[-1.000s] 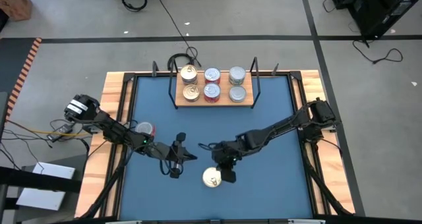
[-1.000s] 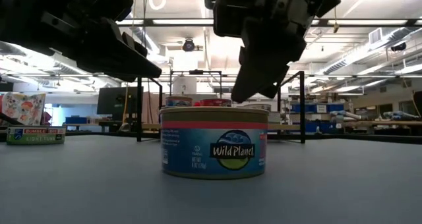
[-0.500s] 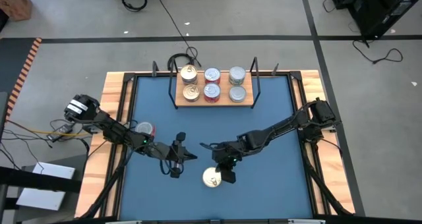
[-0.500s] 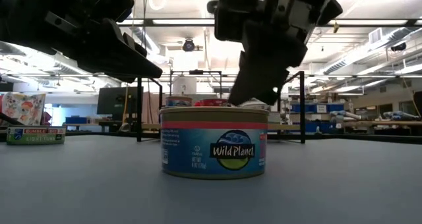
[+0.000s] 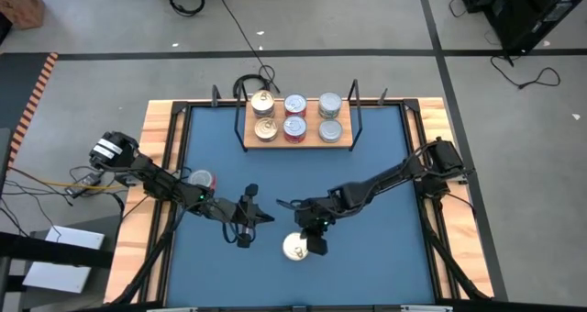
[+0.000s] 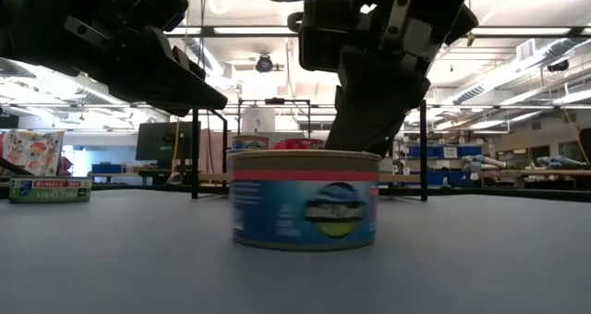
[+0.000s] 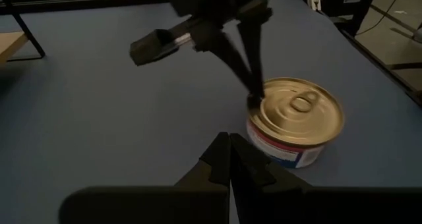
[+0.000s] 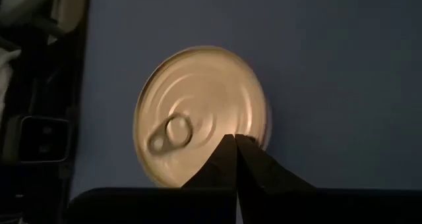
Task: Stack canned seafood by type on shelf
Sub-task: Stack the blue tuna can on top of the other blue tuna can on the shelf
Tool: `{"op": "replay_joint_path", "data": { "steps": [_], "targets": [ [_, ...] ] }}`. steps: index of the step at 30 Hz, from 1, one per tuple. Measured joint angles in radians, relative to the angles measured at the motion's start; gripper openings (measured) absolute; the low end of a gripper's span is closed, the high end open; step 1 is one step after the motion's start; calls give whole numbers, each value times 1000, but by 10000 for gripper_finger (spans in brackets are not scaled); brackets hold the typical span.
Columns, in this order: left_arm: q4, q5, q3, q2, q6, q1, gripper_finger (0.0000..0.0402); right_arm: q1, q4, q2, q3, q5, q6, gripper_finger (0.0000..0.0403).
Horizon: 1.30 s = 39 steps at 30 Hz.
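Note:
A gold-lidded tin (image 5: 295,248) (image 7: 297,122) stands upright on the blue table near its front middle. My right gripper (image 5: 301,238) (image 8: 235,140) is shut, and its tips rest on this tin's lid. My left gripper (image 5: 264,219) (image 7: 230,140) is shut too. It hovers just left of the tin, points at it and touches nothing. The shelf (image 5: 298,143) at the far middle carries gold-lidded (image 5: 264,116), red-sided (image 5: 294,117) and silver (image 5: 330,117) tins in three columns. A red-sided tin (image 5: 200,179) sits by the left rim. My right gripper presses its shut fingertips (image 7: 254,95) on the gold lid's edge (image 7: 265,103), on the tin's far side. The fingers slant down from the table's right and far side. The tin stays upright with its base on the table.
The left arm's links lie along the table's left part. The shelf's black wire uprights (image 5: 356,110) stand at its two ends. Open blue table lies between the shelf and the two grippers, and to the right of the gold tin.
My right gripper has sunk a little onto the gold-lidded tin's lid. The tin has shifted slightly toward the table's right and shows blurred in the low view. My left gripper has kept still.

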Motion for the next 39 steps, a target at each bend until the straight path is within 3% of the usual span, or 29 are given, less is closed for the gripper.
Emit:
{"op": "replay_joint_path", "data": {
  "steps": [14,24,32,39],
  "targets": [
    [-7,0,0,0,-1,0,6,-43,-87,-4,26,128,97,4],
    [-10,1,0,0,-2,0,6,-83,-92,-4,26,161,157,4],
    [-22,14,0,0,4,-5,6,-115,-95,-4,26,184,136,5],
    [-26,24,4,0,119,-26,24,-147,-121,-24,23,188,49,7]
  ]
}}
